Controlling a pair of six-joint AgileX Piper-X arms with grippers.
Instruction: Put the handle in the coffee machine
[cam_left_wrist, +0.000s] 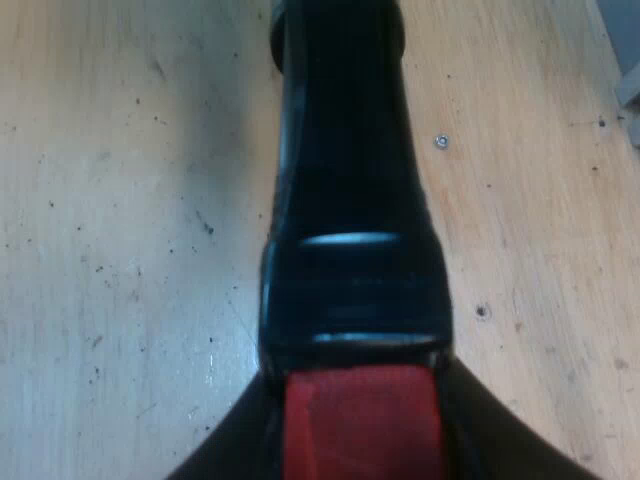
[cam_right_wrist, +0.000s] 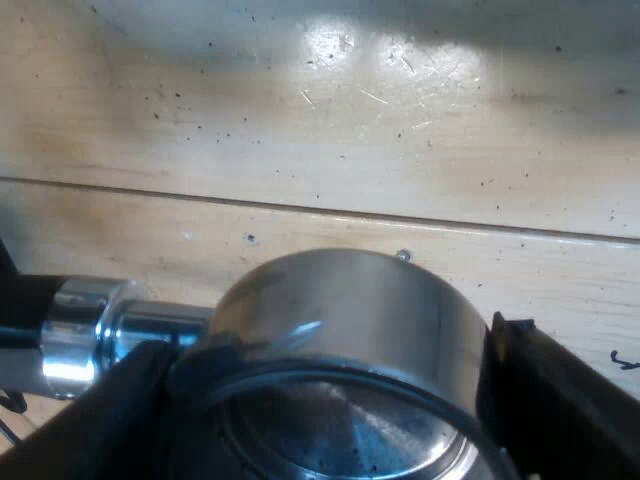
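The holder's dark handle (cam_left_wrist: 345, 170) runs away from my left gripper (cam_left_wrist: 362, 420) over the wooden table. Its red end (cam_left_wrist: 362, 415) sits between my black fingers (cam_left_wrist: 235, 445), which are shut on it. In the right wrist view the holder's round metal basket (cam_right_wrist: 350, 310) lies close up, open side toward the camera, with a few dark specks inside. My right gripper (cam_right_wrist: 335, 390) is shut on the basket, one finger (cam_right_wrist: 110, 400) pressing each side. The shiny metal neck (cam_right_wrist: 95, 335) leads from the basket toward the handle.
A light wooden tabletop (cam_right_wrist: 330, 120) with a seam and scattered dark specks lies under both arms. A small screw (cam_left_wrist: 440, 141) sits in the wood near the handle. A grey object's edge (cam_left_wrist: 628, 70) shows at the table's far side.
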